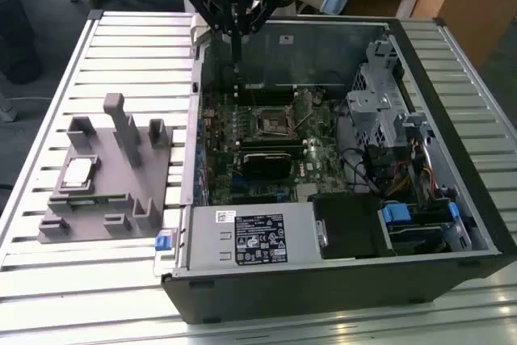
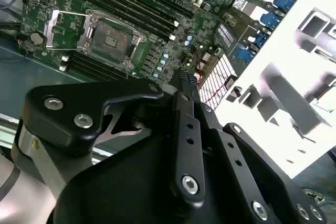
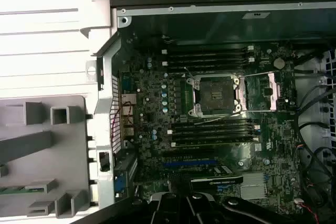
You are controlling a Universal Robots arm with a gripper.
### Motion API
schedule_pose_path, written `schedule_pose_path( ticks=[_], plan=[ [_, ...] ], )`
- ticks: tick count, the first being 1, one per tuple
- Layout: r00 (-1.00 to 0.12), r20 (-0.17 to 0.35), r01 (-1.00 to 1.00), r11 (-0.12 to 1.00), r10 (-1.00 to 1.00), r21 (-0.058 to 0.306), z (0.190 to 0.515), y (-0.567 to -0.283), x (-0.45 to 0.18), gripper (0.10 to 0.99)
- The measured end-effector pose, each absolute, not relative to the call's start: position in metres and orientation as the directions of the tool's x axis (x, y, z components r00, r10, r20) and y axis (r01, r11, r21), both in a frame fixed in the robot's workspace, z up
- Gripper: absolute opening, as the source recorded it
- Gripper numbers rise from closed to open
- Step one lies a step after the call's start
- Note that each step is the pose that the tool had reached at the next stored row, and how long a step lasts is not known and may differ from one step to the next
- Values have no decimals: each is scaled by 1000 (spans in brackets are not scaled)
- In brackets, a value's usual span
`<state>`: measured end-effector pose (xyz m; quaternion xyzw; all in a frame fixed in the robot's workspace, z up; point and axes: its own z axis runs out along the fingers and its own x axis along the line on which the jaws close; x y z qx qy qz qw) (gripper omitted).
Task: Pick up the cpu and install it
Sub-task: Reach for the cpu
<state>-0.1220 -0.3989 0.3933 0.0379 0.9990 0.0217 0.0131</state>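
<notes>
Cpu (image 1: 78, 171) flat — silvery top upward

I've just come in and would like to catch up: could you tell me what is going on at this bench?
A single robot arm's gripper hangs over the back edge of an open computer case. The cpu lies on the grey fixture at the exterior view's left, well apart from the gripper, so it is not yet picked up. On the motherboard inside the case, the socket stands open and empty.
</notes>
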Motion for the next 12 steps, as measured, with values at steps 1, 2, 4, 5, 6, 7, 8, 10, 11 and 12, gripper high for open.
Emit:
schedule_pose_path(
  ticks=[1, 2, 4, 5, 6, 7, 8, 10, 11, 12],
  plan=[
    [-997, -24, 75, 996, 76, 44, 393, -399, -122, 106],
    [-997, -24, 75, 996, 76, 44, 393, -399, -122, 106],
    [-997, -24, 75, 996, 76, 44, 393, -399, -122, 106],
    [-997, -24, 75, 996, 76, 44, 393, -399, -122, 106],
    [-997, -24, 75, 996, 76, 44, 393, -399, -123, 106],
    [-997, -24, 75, 996, 76, 44, 393, -399, -123, 106],
    [-997, -24, 75, 996, 76, 44, 393, -399, -123, 106],
    [-997, -24, 75, 996, 76, 44, 393, -399, -124, 106],
    [-997, -24, 75, 996, 76, 44, 393, -399, -124, 106],
    [-997, -25, 75, 996, 76, 44, 393, -399, -125, 106]
  ],
)
